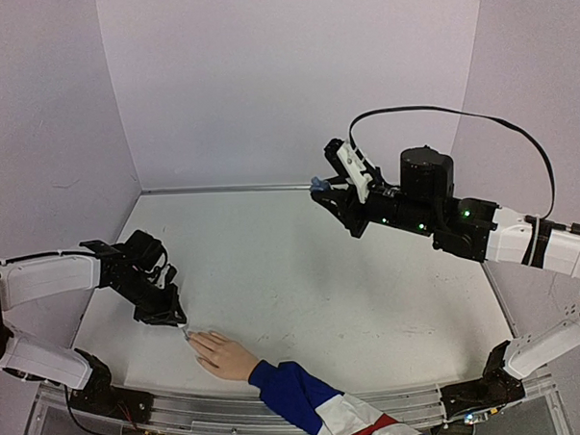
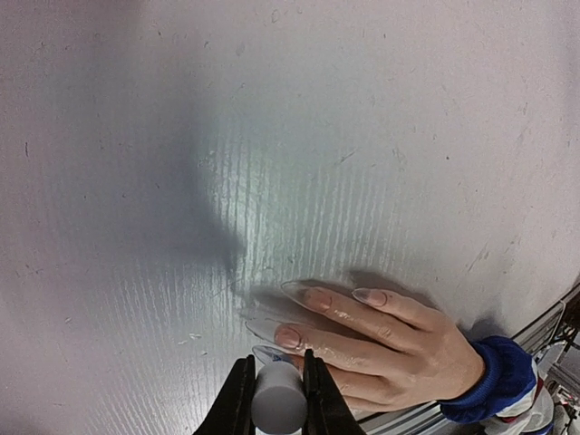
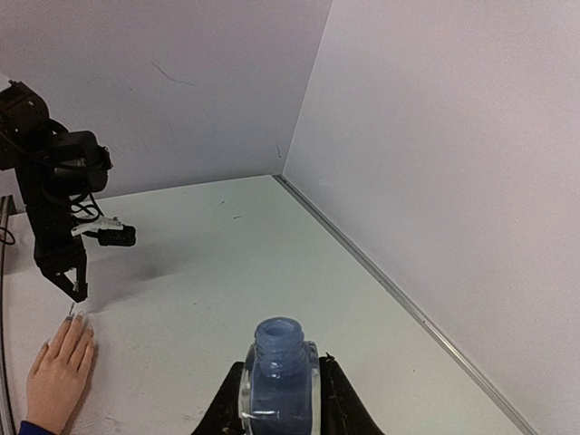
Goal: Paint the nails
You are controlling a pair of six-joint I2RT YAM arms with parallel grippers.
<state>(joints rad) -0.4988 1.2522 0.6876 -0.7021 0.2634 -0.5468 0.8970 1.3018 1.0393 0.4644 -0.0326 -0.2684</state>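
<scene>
The pale hand [image 1: 224, 355] with a blue, white and red sleeve [image 1: 317, 406] lies flat near the table's front edge, fingers pointing left. Its long nails [image 2: 294, 291] show in the left wrist view. My left gripper [image 2: 276, 359] is shut on a grey-white cap [image 2: 278, 399], right at the fingertips, over a nail that looks bluish [image 2: 265, 352]. The brush itself is hidden. In the overhead view the left gripper [image 1: 169, 313] sits just left of the hand. My right gripper [image 3: 281, 367] is shut on the uncapped small blue bottle [image 3: 277, 376], held high at the back right [image 1: 319, 185].
White walls close the back and both sides of the table [image 1: 302, 275]. A metal rail [image 1: 221, 411] runs along the front edge under the sleeve. A black cable [image 1: 459, 114] loops above the right arm. The left arm [image 3: 54, 208] stands over the hand [image 3: 59, 372] in the right wrist view.
</scene>
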